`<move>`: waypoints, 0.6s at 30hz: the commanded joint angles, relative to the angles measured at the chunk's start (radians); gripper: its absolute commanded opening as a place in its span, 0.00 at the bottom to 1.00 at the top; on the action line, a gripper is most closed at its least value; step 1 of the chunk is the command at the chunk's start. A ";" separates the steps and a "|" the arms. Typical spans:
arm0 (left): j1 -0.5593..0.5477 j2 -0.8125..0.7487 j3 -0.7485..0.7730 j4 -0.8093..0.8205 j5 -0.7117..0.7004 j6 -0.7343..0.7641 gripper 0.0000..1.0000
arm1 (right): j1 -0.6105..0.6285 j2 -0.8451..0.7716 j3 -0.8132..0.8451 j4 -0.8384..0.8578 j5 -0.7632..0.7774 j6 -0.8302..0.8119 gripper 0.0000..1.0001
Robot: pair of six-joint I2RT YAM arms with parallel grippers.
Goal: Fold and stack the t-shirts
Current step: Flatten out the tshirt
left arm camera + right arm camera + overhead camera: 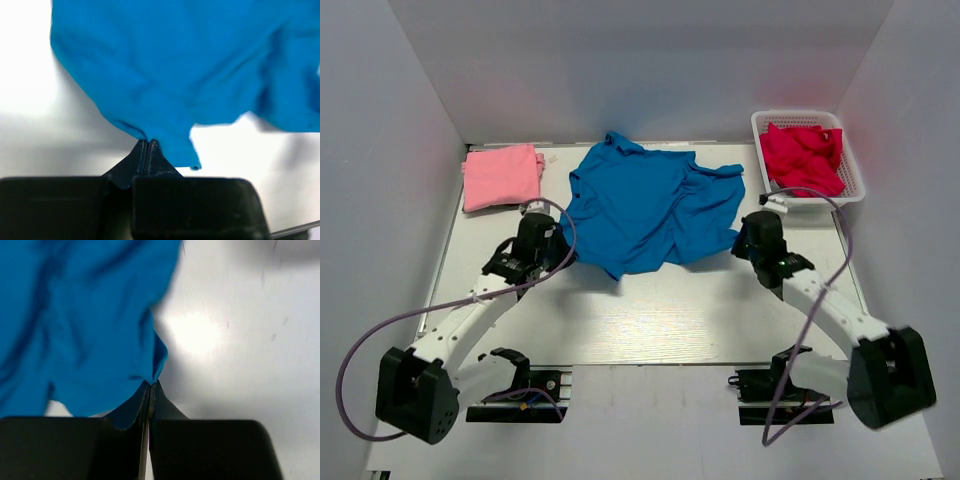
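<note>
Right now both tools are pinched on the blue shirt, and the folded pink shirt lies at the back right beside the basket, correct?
Not quite: the top view shows the folded pink shirt at the back left, across from the basket at the back right. The left tool and right tool are indeed both shut on the blue shirt.
</note>
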 commanded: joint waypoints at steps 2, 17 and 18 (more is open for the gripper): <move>-0.005 -0.100 0.171 0.033 -0.075 0.048 0.00 | 0.004 -0.162 -0.002 0.195 0.094 -0.125 0.00; -0.005 -0.199 0.751 0.108 -0.155 0.226 0.00 | -0.001 -0.443 0.404 0.306 0.198 -0.396 0.00; -0.005 -0.185 0.826 0.108 -0.139 0.238 0.00 | 0.001 -0.446 0.445 0.292 0.180 -0.411 0.00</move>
